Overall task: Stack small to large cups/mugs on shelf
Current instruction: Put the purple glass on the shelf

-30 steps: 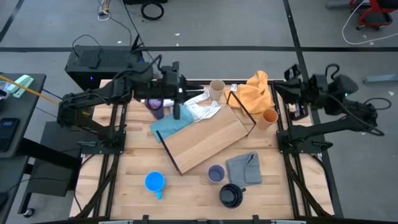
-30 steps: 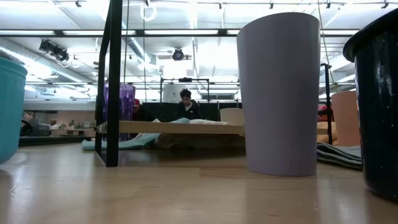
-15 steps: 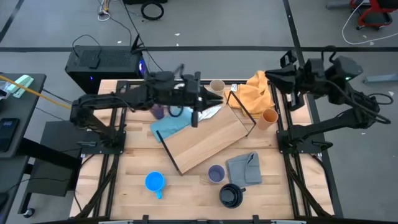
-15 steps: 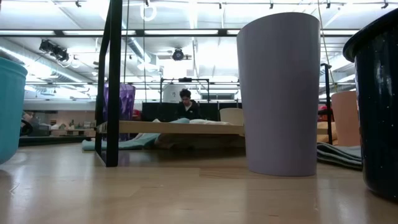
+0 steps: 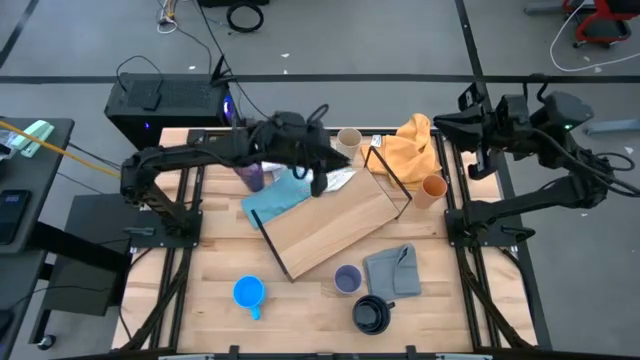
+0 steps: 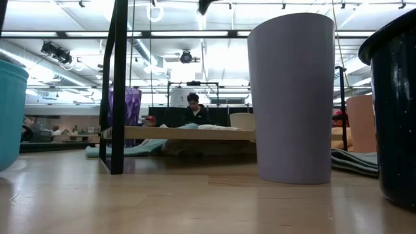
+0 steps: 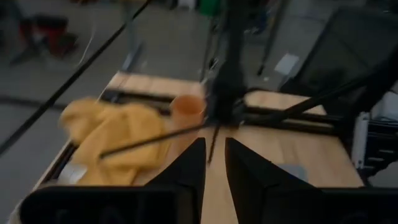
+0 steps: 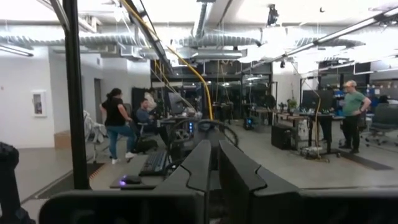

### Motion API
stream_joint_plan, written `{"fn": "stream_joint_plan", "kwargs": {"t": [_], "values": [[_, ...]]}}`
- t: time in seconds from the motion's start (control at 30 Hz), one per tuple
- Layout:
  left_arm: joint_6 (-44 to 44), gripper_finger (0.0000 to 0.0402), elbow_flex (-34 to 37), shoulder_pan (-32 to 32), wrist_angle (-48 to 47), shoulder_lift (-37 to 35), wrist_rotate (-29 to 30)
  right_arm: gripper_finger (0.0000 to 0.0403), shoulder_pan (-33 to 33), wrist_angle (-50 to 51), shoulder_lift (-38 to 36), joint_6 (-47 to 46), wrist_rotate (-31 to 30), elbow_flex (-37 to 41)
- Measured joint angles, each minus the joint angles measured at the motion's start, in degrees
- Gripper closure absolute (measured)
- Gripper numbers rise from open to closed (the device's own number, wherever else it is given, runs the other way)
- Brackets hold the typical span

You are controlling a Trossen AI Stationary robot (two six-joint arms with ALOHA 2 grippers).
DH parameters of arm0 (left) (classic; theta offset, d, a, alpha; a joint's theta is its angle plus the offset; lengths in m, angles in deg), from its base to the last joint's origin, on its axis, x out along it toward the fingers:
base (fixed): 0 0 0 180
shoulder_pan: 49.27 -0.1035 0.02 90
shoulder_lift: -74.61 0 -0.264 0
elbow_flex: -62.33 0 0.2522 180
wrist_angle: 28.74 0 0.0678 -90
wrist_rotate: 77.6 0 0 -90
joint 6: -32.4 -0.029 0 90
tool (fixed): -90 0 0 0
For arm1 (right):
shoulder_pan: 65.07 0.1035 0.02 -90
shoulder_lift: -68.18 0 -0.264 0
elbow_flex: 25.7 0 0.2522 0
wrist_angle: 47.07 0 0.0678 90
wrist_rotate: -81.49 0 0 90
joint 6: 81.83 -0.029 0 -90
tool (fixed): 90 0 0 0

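Observation:
The light-wood shelf [image 5: 335, 225] lies slantwise on the table. Around it stand the dark purple tumbler [image 5: 252, 178], beige cup [image 5: 348, 142], orange cup [image 5: 433, 187], lavender cup [image 5: 347, 279], black mug [image 5: 372, 314] and bright blue mug [image 5: 249, 293], each on its base. My left gripper [image 5: 318, 186] hovers over the shelf's far left corner, partly open and empty [image 7: 214, 177], pointing toward the orange cup [image 7: 188, 109]. My right gripper [image 5: 443, 125] is raised at the table's far right, shut and empty [image 8: 214, 168], facing the room.
An orange cloth [image 5: 412, 145] lies at the far right by the shelf's black rods [image 5: 390, 170]. A teal cloth [image 5: 270, 200] and a white sheet [image 5: 328, 178] lie under my left arm, a grey cloth [image 5: 392, 268] by the lavender cup. People stand in the room beyond.
My left gripper has gone down and toward the table's right edge, from above the purple tumbler to the shelf's far left corner, staying partly open and empty. My right gripper has risen a little and tipped upward.

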Motion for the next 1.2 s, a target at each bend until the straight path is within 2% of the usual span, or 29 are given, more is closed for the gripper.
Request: {"fn": "stream_joint_plan", "kwargs": {"t": [0.3,0.6,0.73,1.0,1.2], "values": [[3.5,0.0335,0.0,-6.8,-25.7,-4.4,6.7,0.0365,-1.7,2.1,0.2,0.0,-0.6,0.0],[3.7,0.0348,0.0,-12.8,-47.9,-8.9,7.0,0.0365,-3.3,3.8,0.5,-0.4,-0.5,0.0],[3.9,0.0351,0.0,-15.3,-56.1,-9.0,9.1,0.0365,-3.2,3.9,1.1,-0.5,-0.5,0.0],[6.3,0.0336,0.0,-18.9,-60.6,-6.9,10.1,0.0365,-3.2,4.0,2.9,-0.5,-0.5,0.0],[-7.1,0.0321,0.0,-19.9,-60.6,-4.8,10.5,0.0365,-3.2,4.0,3.3,-1.9,-0.5,0.0]]}}
